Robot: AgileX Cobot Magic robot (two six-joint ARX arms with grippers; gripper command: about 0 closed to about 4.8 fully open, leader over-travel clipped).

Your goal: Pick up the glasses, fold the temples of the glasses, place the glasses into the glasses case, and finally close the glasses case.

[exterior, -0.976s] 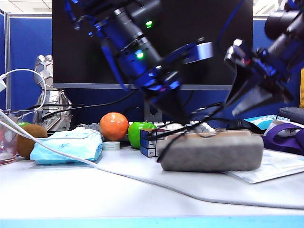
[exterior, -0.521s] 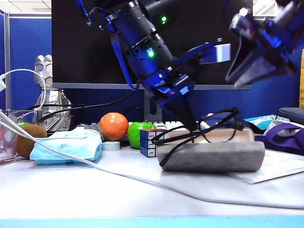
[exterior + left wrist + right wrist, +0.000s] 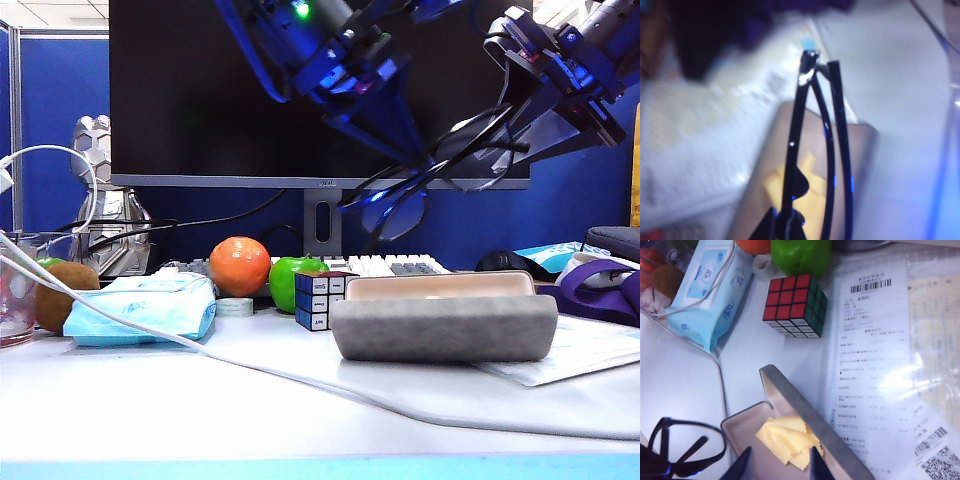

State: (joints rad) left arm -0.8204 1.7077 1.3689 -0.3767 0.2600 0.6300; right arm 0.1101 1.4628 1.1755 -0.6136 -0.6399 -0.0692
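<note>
Both your arms are raised, angled down twd centre. Left gripper point(image 3: 420, 160) is clamped tight, fingertips low in left wrist view. Right gripper point(image 3: 777, 462) hangs w/ its 2 fingers partly open.

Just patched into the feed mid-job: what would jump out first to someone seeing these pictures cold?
The black glasses hang in mid-air before the dark monitor, pinched in the shut left hand, with the open right hand beside them. Below, the grey glasses case lies open on the table, a yellow cloth inside, a Rubik's cube beside it.
</note>
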